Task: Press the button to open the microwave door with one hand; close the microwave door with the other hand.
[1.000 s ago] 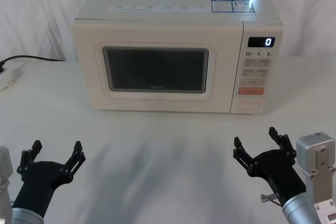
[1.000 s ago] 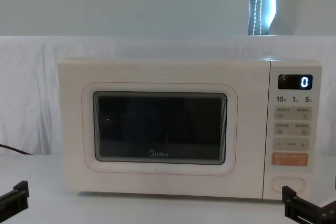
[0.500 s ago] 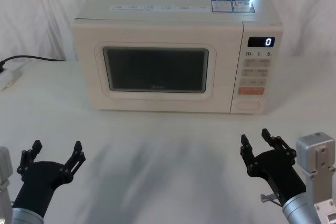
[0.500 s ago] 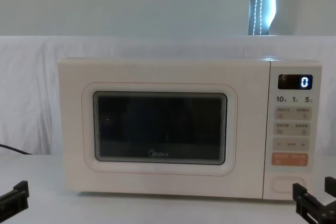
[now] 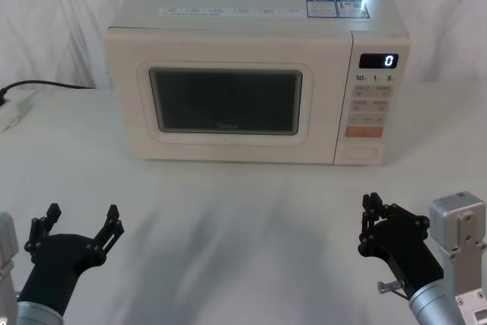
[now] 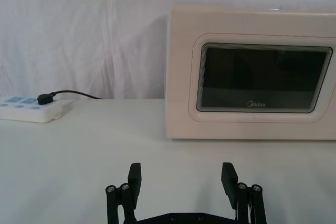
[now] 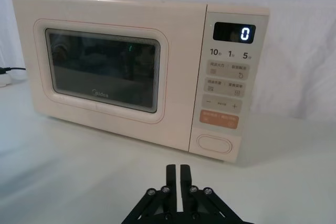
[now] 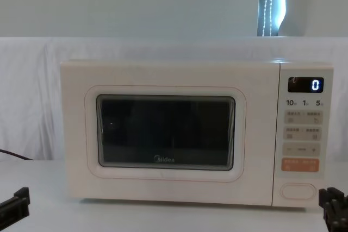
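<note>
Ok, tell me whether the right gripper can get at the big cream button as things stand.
Probably yes. The right gripper, jaws shut, hovers above the table in front of the button, apart from it, with nothing between them.

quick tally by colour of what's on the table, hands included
cream: 1, the microwave
black: 3, the left hand, the right hand, a power cable
white: 1, a power strip
total: 5
</note>
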`<move>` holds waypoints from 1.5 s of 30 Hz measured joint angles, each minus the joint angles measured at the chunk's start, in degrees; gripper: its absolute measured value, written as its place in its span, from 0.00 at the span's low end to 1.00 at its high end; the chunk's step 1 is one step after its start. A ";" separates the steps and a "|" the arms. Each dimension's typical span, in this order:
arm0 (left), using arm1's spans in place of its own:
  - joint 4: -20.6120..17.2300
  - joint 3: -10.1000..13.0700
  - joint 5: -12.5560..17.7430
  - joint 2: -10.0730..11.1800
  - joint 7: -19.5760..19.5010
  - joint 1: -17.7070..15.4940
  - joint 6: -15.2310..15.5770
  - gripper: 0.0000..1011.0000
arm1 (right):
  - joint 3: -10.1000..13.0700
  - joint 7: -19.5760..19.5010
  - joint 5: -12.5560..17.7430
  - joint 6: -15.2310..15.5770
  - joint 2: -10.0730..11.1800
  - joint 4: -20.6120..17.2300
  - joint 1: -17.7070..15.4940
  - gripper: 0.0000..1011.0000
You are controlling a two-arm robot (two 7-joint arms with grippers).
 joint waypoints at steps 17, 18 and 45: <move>0.00 0.00 0.00 0.00 0.00 0.00 0.00 0.99 | 1.22 0.33 -1.35 3.39 -0.25 -1.92 -0.03 0.00; 0.00 0.00 0.00 0.00 0.00 0.00 0.00 0.99 | 1.22 0.33 -1.35 3.39 -0.25 -1.92 -0.03 0.00; 0.00 0.00 0.00 0.00 0.00 0.00 0.00 0.99 | 3.85 7.02 -6.30 9.64 -2.06 7.97 11.76 0.00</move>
